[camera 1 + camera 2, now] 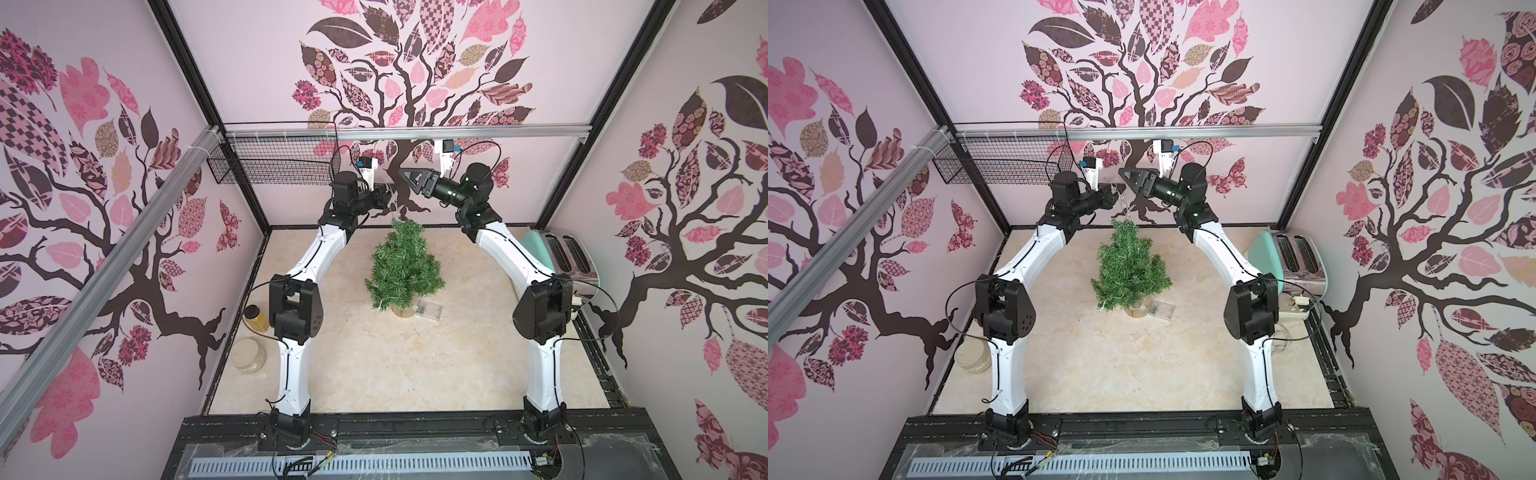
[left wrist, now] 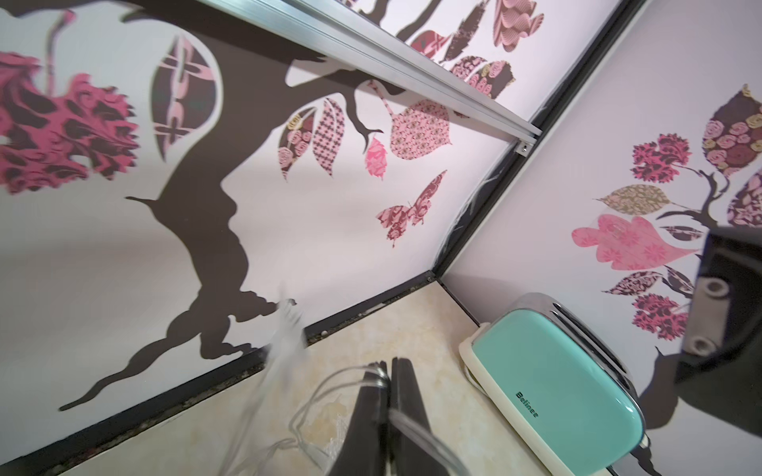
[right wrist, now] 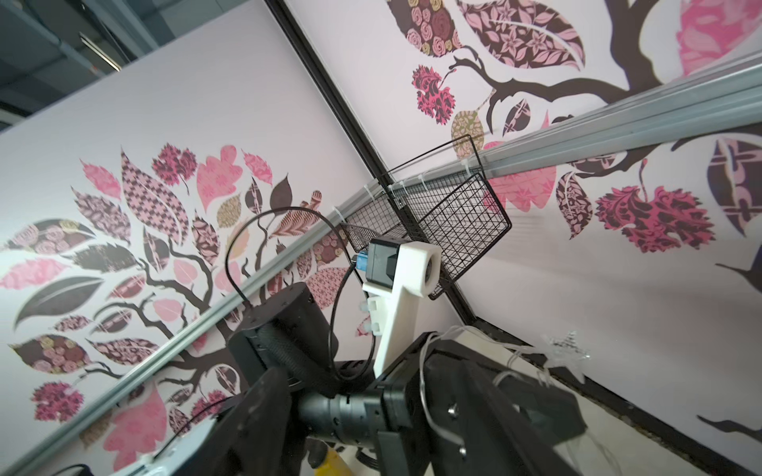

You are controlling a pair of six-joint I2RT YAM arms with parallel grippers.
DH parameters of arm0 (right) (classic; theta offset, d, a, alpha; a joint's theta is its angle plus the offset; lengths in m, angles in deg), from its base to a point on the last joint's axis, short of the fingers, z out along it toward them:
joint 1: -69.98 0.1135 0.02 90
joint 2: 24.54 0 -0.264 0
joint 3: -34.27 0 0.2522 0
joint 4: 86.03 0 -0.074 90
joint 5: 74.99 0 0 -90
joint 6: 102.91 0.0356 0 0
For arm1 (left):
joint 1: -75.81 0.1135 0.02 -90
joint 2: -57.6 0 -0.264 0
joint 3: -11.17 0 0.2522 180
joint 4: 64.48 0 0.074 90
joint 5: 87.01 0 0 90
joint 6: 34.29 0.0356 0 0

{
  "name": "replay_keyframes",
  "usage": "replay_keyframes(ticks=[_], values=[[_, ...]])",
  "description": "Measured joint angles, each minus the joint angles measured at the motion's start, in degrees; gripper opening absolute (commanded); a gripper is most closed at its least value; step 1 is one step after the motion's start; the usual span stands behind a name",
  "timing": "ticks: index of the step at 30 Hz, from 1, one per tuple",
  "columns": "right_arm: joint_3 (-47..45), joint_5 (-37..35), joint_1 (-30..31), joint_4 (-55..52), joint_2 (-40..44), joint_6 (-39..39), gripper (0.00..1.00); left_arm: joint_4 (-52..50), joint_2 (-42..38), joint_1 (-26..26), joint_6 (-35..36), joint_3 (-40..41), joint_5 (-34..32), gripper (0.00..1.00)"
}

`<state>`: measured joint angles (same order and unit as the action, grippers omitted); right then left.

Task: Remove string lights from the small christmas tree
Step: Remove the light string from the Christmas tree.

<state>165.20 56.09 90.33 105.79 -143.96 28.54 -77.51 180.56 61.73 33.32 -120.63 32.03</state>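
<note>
Left claw (image 2: 389, 364): shut tight on the thin wire of the string lights (image 1: 395, 210) and held high above the treetop, so the strand pulls up clear of the needles. Right claw (image 1: 405, 174): jaws apart, holding nothing, facing the left one, just opening to let go of the strand, now handed over. Small christmas tree (image 1: 403, 266): upright in the middle of the table (image 1: 353, 374), unheld. Lights: one run hangs from claw to treetop. More wire shows among the lower branches. The clear box (image 1: 428, 309) lies just beside the base, so removal looks partial.
</note>
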Motion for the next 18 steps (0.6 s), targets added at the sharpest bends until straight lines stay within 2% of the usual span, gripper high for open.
replay_keyframes(ticks=[1, 2, 9, 16, 18], values=[[-1.6, -0.3, -0.5, 1.2, 1.0, 0.9, 0.88, 0.0, -0.5, 0.5, -0.2, 0.5, -0.6, 0.00], [-3.4, -0.8, -1.2, 2.5, 2.0, 2.0, 0.92, 0.1, -1.1, 0.9, -0.3, 1.1, -1.1, 0.00], [-20.8, -5.9, -6.3, 8.2, 12.7, 4.5, 0.93, 1.4, -6.7, 3.8, -3.1, 6.2, -5.0, 0.00], [-34.0, -9.9, -5.7, 10.2, 23.1, 2.4, 0.94, 3.5, -13.6, 5.2, -4.8, 14.4, -9.0, 0.00], [-36.5, -10.7, -5.6, 10.7, 25.3, 2.1, 0.97, 3.6, -15.5, 5.5, -4.8, 16.3, -10.1, 0.00]])
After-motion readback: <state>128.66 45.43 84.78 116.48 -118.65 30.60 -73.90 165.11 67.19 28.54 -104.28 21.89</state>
